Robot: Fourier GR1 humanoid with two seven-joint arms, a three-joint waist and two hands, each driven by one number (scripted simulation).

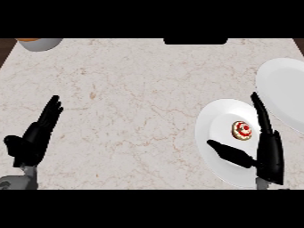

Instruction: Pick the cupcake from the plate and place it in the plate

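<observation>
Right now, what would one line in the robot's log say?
right hand: open, around cupcake, not gripping | cupcake: on near plate | far plate: bare | left hand: open, resting at left

The surface [134,102] is showing a pale marble-patterned top with faint brown veining, and a dark wood-toned strip is bordering it at the far left and far right corners. Two white plates are lying directly on it at the right: the nearer plate [216,120] is sitting toward the lower right, and the farther plate [292,93] is running past the right edge, its rim appearing to overlap the nearer one. A grey bowl [41,43] is sitting at the far left corner, partly cut off.
</observation>
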